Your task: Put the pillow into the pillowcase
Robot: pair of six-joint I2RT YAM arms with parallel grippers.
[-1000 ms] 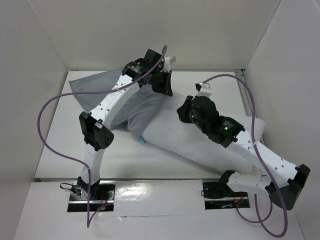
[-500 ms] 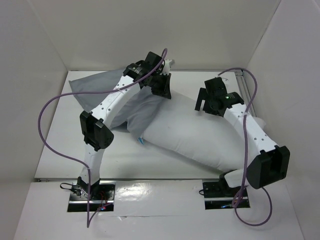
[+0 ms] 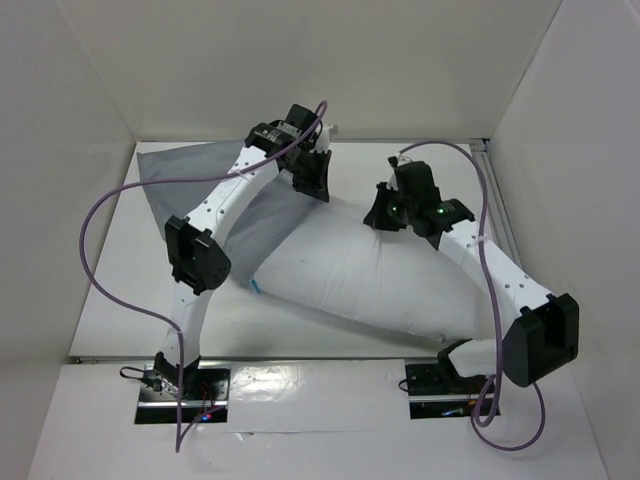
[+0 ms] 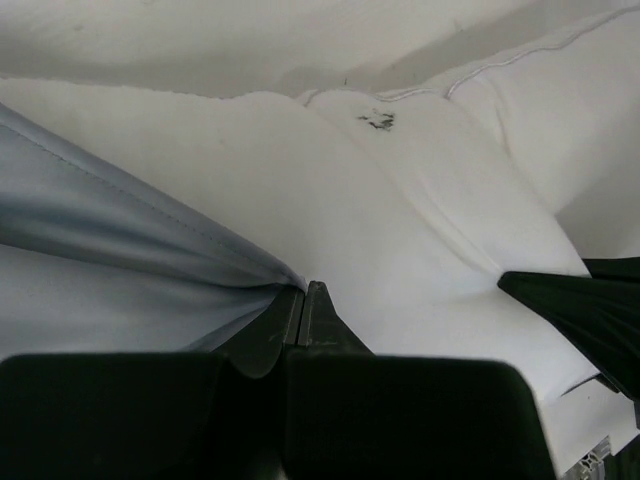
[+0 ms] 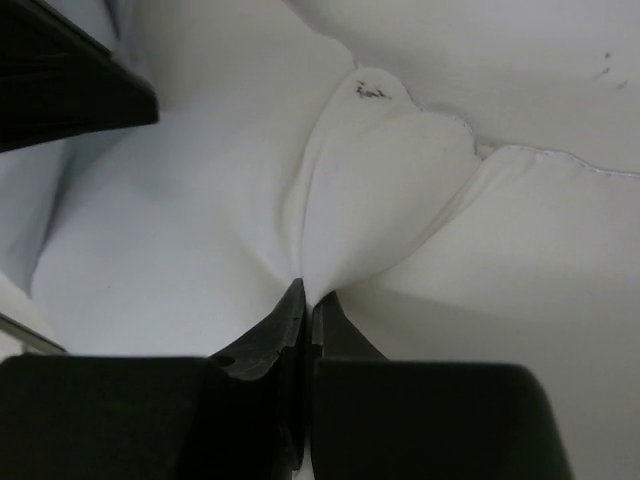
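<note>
Both claws are pinched tight. One, the left claw point(image 4: 305, 292), grips a fold of the grey pillowcase point(image 3: 195, 168), which lies by the far left corner of the table point(image 3: 110, 290). The right claw point(image 5: 308, 290) grips a bunch of the white pillow point(image 3: 370, 275). That pillow lies slanted across the middle, touching the pillowcase, its other end near the right edge.

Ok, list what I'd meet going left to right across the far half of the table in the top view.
pillowcase → left gripper → right gripper. The pillow is left out, since it spreads beneath both grippers and has no clear place in the order.
</note>
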